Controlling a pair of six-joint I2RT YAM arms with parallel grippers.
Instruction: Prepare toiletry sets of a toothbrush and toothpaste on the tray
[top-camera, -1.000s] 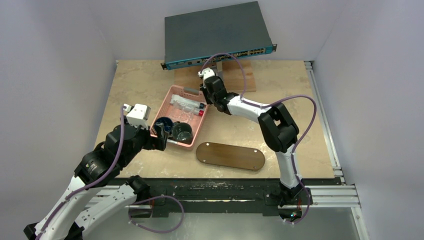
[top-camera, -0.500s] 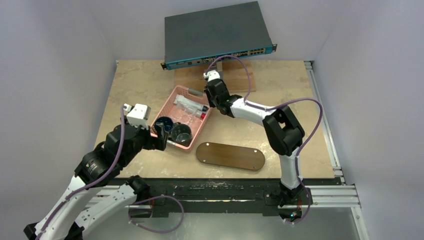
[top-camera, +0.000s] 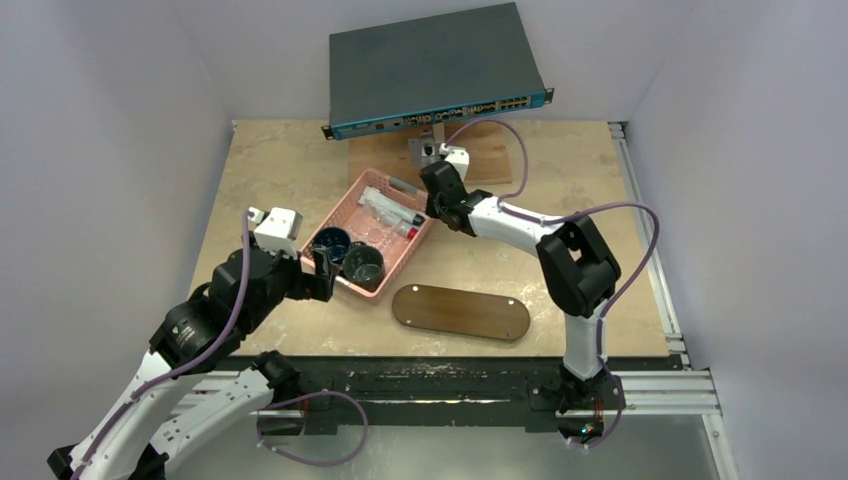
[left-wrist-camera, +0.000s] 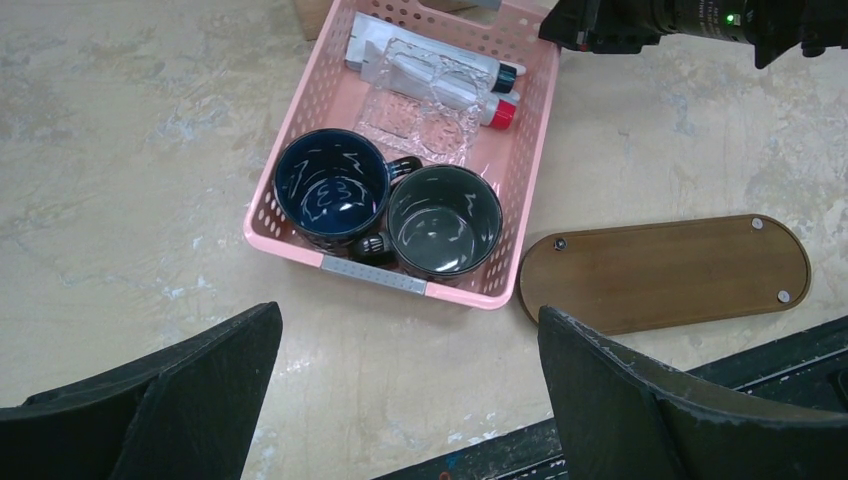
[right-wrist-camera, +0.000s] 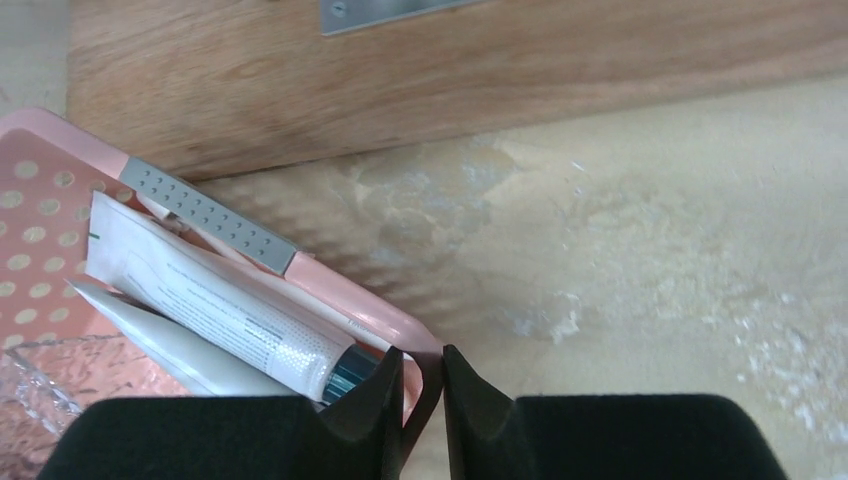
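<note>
Looking down on the bench (top-camera: 280, 160), we see the toiletry sets (left-wrist-camera: 432, 78) lying in the far end of the pink perforated basket (left-wrist-camera: 300, 115). They show as white tubes, one with a dark cap and one with a red cap, among crinkled clear wrapping; we cannot pick out a toothbrush. A dark-blue mug (left-wrist-camera: 332, 190) and a grey mug (left-wrist-camera: 445, 217) stand upright and touching in the basket's near end.

The right claw (right-wrist-camera: 421, 372) sits at the basket's far right corner, its fingers almost together with the pink rim pinched between them. The left claw (left-wrist-camera: 408, 318) hangs spread wide above the bench just off the basket's near end, holding nothing.

The tray (left-wrist-camera: 665, 272) lies flat close to the bench's near edge, just beside the basket's near right corner and apart from it.
</note>
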